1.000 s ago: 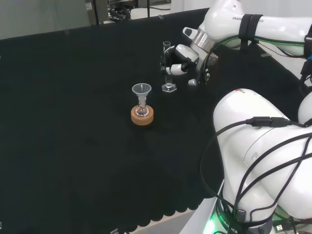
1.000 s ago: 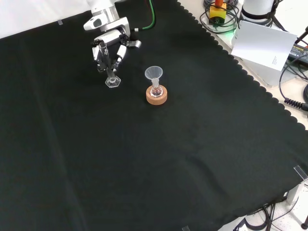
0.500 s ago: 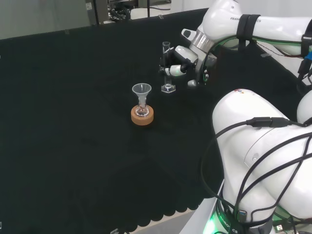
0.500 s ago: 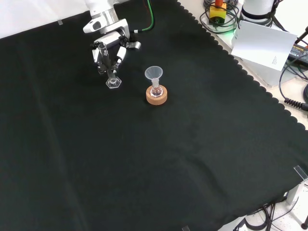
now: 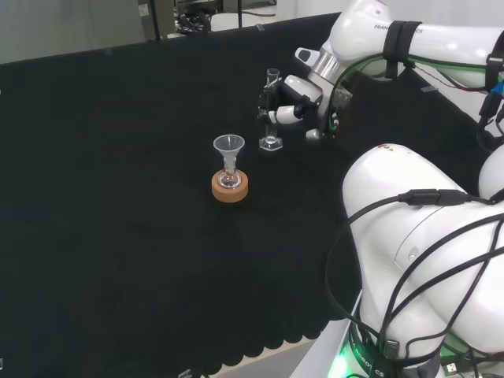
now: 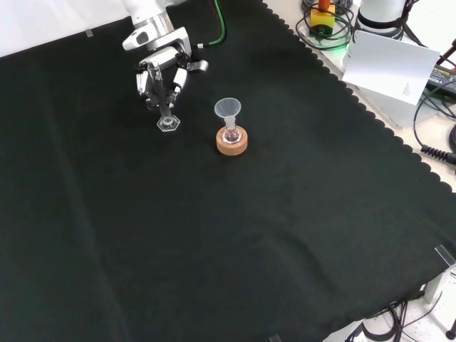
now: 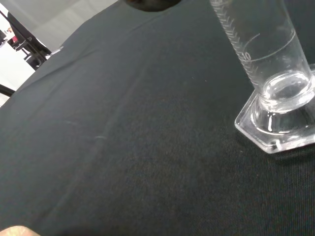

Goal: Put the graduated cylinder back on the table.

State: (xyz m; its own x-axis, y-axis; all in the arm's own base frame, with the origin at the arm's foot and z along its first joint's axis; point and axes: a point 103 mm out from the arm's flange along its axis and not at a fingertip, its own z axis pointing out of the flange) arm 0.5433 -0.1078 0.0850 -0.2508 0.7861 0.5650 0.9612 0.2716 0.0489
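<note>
In the upper middle of the head view, the black and white hand (image 5: 293, 106) has its fingers curled round the tall clear glass graduated cylinder (image 5: 272, 110), whose hexagonal foot (image 6: 167, 123) rests on the black cloth (image 6: 249, 228), upper left in the front view.

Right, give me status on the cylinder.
Robot hand curled round cylinder. Cylinder upright, base on the cloth. Funnel on cork stand close by, apart.
</note>
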